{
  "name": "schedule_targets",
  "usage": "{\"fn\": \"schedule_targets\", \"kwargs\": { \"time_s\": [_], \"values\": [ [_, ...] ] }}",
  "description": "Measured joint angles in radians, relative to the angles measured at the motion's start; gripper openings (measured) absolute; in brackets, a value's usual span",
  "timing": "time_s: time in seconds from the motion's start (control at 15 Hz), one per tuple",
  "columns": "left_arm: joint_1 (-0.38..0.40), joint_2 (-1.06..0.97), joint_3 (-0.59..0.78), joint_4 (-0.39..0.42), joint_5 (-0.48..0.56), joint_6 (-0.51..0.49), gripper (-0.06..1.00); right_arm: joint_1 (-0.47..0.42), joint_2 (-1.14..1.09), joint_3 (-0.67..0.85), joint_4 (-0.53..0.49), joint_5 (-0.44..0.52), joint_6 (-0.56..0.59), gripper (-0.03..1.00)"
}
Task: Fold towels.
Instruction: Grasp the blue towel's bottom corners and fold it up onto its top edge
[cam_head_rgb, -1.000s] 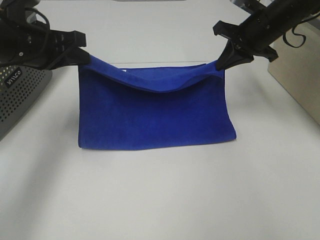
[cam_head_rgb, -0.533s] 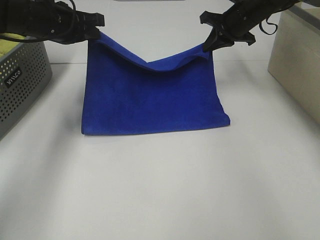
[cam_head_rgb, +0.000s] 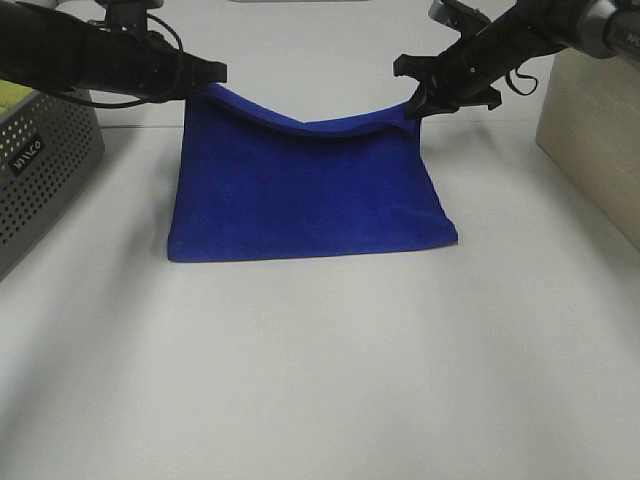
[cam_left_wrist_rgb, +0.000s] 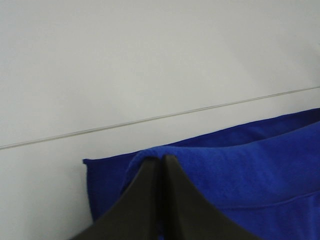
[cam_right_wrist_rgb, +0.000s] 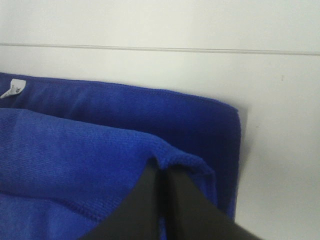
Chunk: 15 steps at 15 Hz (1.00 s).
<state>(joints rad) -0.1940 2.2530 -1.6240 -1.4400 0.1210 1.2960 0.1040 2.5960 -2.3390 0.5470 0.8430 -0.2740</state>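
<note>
Item: royal-blue plush rectangular towel (cam_head_rgb: 310, 200), stitched hems. Doubled over, fold edge at 6 o'clock, lying toward 12 o'clock on white tabletop (cam_head_rgb: 320, 380). Lower layer flat. Upper layer's corners at 11 and 1 o'clock raised, its edge sagging between them. Small white tag (cam_right_wrist_rgb: 12, 88) on lower layer's far hem.

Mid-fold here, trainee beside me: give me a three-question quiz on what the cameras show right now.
1. True or false: the left gripper and the right gripper are each shut on a corner of the blue towel, on its upper layer.
2. Multiple choice: the white tag sits on A) the towel's lower layer, B) its lifted layer, C) a gripper.
3. Fill in: between the grippers, the held edge ___ in the middle.
Key: 1 true; 2 A; 3 sags.
</note>
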Motion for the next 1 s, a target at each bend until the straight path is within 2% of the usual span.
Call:
{"fn": "schedule_targets", "kwargs": {
  "time_s": [0.2,0.4,0.47,0.53,0.6,0.73,0.8,0.87,1.0],
  "values": [
    [0.000,0.054,-0.003,0.000,-0.060,0.000,0.00,0.000,0.043,-0.001,0.000,-0.042,0.000,0.00],
    [0.000,0.080,-0.004,0.000,-0.062,0.000,0.00,0.000,0.068,-0.001,-0.015,-0.058,0.000,0.01],
    [0.000,0.085,-0.004,0.000,-0.063,0.000,0.01,0.000,0.068,-0.001,-0.016,-0.058,0.000,0.04],
    [0.000,0.085,-0.004,0.000,-0.063,0.000,0.06,0.000,0.068,-0.001,-0.016,-0.059,0.000,0.10],
    [0.000,0.085,-0.009,0.000,-0.063,0.000,0.16,0.000,0.068,-0.001,-0.016,-0.059,0.000,0.21],
    [0.000,0.085,-0.014,0.001,-0.077,0.000,0.46,0.000,0.064,-0.001,-0.016,-0.040,0.002,0.52],
    [0.000,0.081,-0.013,0.008,-0.086,0.000,0.58,0.000,0.053,-0.001,-0.021,-0.005,0.002,0.65],
    [0.000,0.068,-0.007,0.010,-0.086,0.000,0.65,0.000,0.035,-0.001,-0.035,0.036,0.002,0.71],
    [0.000,0.014,0.032,0.013,-0.078,0.000,0.69,0.000,-0.009,-0.003,-0.066,0.135,0.002,0.76]
  ]
}}
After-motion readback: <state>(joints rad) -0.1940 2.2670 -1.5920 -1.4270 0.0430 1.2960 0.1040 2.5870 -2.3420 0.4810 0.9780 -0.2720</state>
